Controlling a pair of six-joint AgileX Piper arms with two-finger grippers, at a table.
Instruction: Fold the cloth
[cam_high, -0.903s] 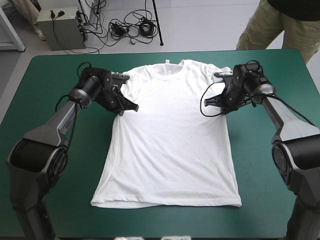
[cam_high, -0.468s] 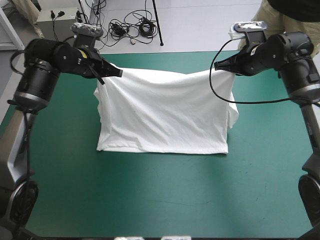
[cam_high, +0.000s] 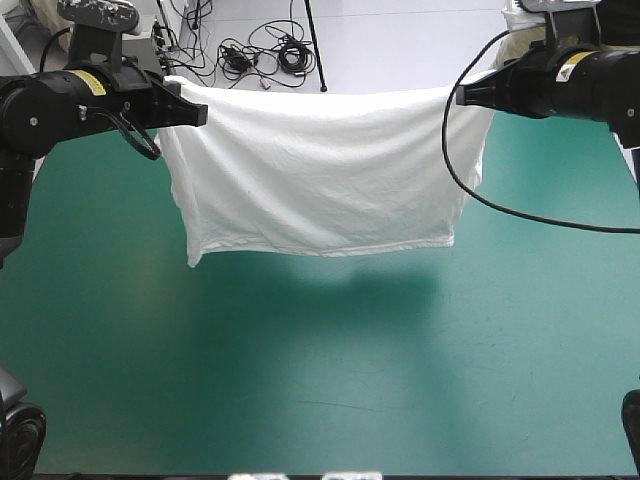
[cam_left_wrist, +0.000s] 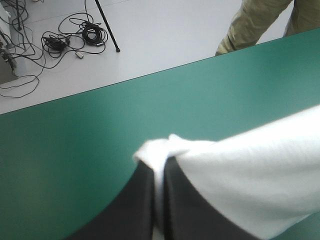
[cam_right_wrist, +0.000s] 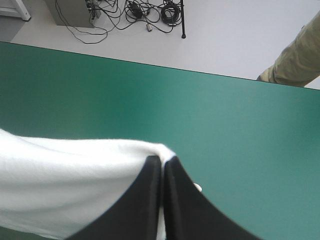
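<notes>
Now the T-shirt (cam_high: 320, 175) hangs in the air as a wide white sheet, stretched between the two claws above the far half of the teal-green desk (cam_high: 320, 400). Its lower hem appears to hang clear of the cover. The left claw (cam_high: 197, 113) is pinched all but closed on one upper corner, and the right claw (cam_high: 463, 97) grips the other corner the same way. In each wrist view only a small tuft of fabric shows past the black fingertips (cam_left_wrist: 137, 205), so both grips look shallow.

The step in hand appears to be carrying the hanging garment over to lay it down in a fold. To do it well, both arms should travel at one height and one pace. That holds the top edge taut and level, so no sag gathers in the middle. The hem should touch down first, square to the desk's edges, and the claws should then lower smoothly. A sudden tug could pull a corner free.
</notes>
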